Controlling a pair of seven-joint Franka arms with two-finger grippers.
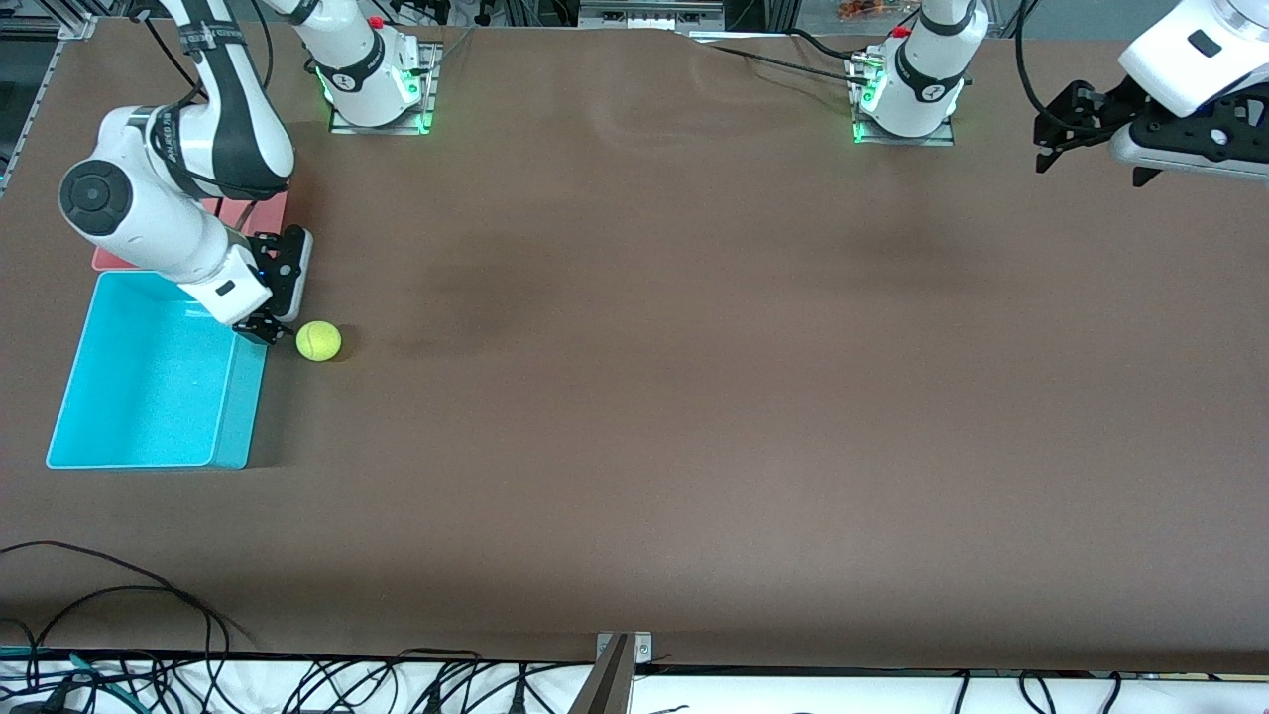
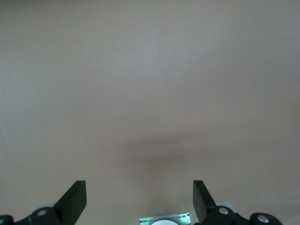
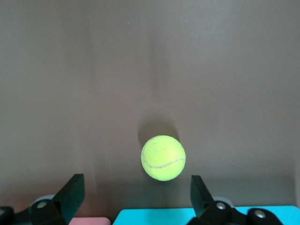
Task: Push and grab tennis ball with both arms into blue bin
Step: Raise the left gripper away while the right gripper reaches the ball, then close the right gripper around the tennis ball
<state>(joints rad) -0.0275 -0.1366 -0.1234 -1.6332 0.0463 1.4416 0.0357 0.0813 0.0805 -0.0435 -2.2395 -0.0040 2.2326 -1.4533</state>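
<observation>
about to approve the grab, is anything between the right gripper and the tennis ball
Nothing visible. The right gripper hangs open over the table between the blue bin and the tennis ball, with only bare table between its fingers and the ball.

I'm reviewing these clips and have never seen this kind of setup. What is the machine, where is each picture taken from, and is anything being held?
Two white robot arms are bolted along one edge of a brown table. One picture looks down from high across the table; the other two come from cameras on each arm's wrist. On the table lie a tennis ball, a blue bin beside it, and a pink bin partly hidden by the right arm. The right gripper is open, low between blue bin and ball, holding nothing. The left gripper waits open and empty, raised over its own end of the table.
</observation>
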